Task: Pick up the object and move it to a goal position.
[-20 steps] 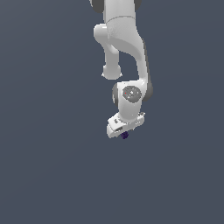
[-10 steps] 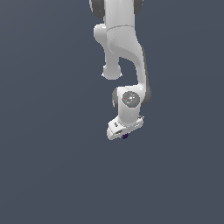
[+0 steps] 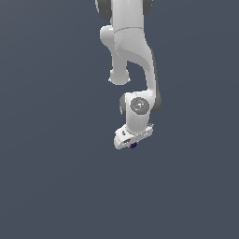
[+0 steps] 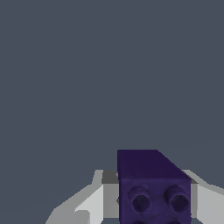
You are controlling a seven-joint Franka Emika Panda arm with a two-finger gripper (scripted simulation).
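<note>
Purple block, dark and boxy with two round studs on the face toward my wrist camera, is sitting between the white fingers, which are pinching it from both sides. I'm seeing it poking out beneath the gripper in the exterior view.

A small dark purple cube is seen just beneath the white gripper, touching its underside.
</note>
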